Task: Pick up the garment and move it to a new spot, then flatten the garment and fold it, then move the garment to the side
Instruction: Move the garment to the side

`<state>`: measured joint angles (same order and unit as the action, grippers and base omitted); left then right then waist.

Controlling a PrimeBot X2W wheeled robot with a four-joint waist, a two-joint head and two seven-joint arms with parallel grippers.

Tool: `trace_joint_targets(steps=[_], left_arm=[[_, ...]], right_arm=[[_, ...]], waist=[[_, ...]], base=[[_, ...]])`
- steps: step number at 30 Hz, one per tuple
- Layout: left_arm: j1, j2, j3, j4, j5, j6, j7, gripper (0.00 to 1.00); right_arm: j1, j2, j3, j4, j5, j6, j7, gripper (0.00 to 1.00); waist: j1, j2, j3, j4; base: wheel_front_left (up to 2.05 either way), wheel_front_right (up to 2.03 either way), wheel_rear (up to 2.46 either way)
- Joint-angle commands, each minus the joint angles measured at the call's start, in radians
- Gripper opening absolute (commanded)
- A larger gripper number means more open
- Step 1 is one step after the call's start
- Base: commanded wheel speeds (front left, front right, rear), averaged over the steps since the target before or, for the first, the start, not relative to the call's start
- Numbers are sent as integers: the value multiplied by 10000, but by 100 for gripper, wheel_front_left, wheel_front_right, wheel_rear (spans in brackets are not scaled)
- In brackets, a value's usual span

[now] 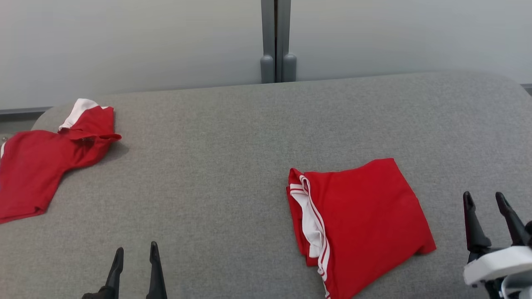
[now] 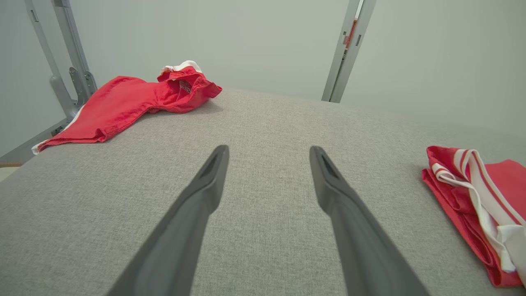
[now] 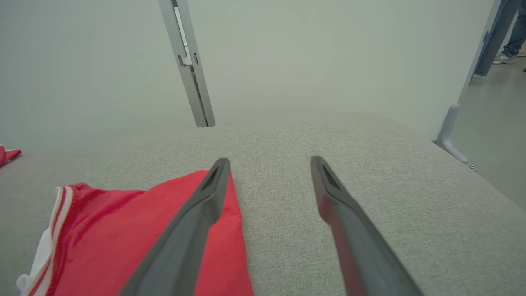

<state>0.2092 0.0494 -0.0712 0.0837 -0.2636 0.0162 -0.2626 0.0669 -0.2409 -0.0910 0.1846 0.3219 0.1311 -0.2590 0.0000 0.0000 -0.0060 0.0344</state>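
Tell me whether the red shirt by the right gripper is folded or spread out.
Folded. The shirt lies as a compact rectangle on the table, with stacked layers and white striped trim showing along one edge.

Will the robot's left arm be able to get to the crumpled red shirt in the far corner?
Probably yes. The left end effector is open and holds nothing, and only bare grey table lies between it and the crumpled red shirt. It looks a fair stretch, though.

Grey fabric table (image 1: 232, 137) before pale wall (image 1: 124, 41), grey post (image 1: 277, 41).
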Motion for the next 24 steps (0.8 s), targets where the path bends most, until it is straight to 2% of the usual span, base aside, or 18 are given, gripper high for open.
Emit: trace_joint_targets(steps=[1,5,8,12,19,20,21,24], left_arm=[[-250,23,-61,-27,-44,-66,-29,100],[-691,23,-223,-8,53,-94,-29,100],[-1014,23,-330,62,83,-124,-29,100],[-1409,23,-483,172,62,-157,-29,100],[-1739,23,-736,238,-56,-50,-28,100],[-1749,25,-752,241,-65,-44,-28,100],[-1758,23,-759,236,-69,-32,-28,100],[-1815,23,-698,163,-30,5,-28,100]], right_arm=[[-523,-311,-7,195,349,-8,360,100],[-2037,-949,51,767,1108,-13,2161,100],[-2926,-1098,385,1285,1585,-5,3549,100],[-3702,-1389,1483,2141,1892,-10,5317,100],[-4141,-1534,2885,3231,2254,-11,6566,100],[-4187,-1560,3044,3328,2329,-7,6621,73],[-4247,-1594,3139,3391,2413,-5,6594,0],[-4612,-1603,3004,3621,2634,-13,6207,0]], waist=[[0,0,368,4],[0,0,1097,1],[0,0,1445,86],[0,0,1750,292],[0,0,1903,628],[0,0,1911,650],[0,0,1933,657],[0,0,2068,500]], base=[[0,0,0],[0,0,0],[0,0,0],[0,0,0],[0,0,0],[0,0,0],[0,0,0],[0,0,0]])
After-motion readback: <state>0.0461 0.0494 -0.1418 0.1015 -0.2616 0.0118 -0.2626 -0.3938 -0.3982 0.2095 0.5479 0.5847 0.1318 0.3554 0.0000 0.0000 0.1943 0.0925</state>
